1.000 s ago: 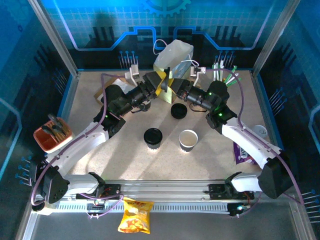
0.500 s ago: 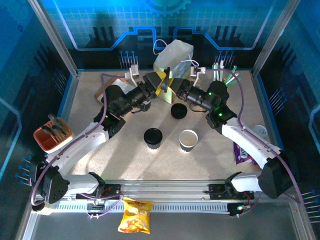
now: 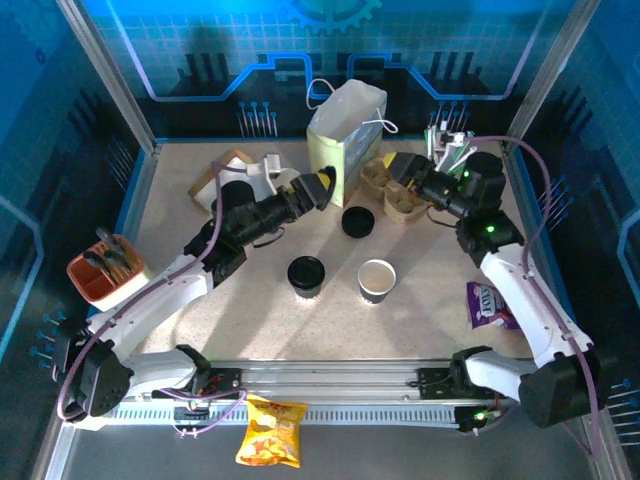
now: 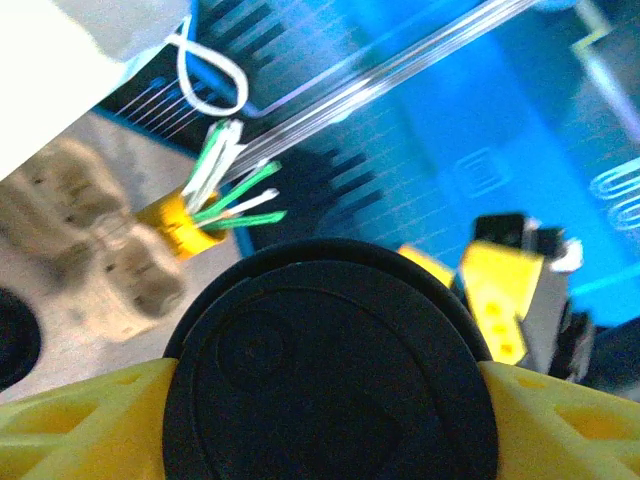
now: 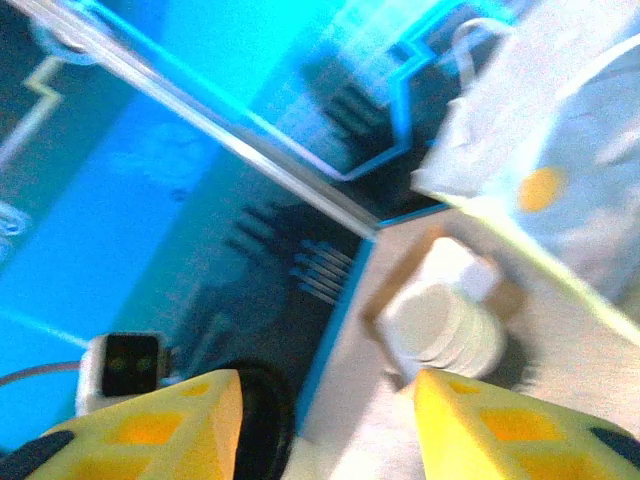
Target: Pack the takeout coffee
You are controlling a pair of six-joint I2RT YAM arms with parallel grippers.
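Black lid between left fingers (image 4: 90, 420), beside bag (image 3: 350, 115)

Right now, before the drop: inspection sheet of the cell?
Surface: speckled table, no spill seen.
Job's things: loose black lid clamped in left gripper beside the paper bag, not inside; no cup under it.
Clutter: lidded cup, open cup, black lids, pulp carriers, straws, purple packet, chip bag, orange tub.
Grippers: left shut on the lid; right gripper open, empty, near the carriers.
Cables: purple cables along both arms, no snag seen.
Surroundings: blue panels, metal frame.
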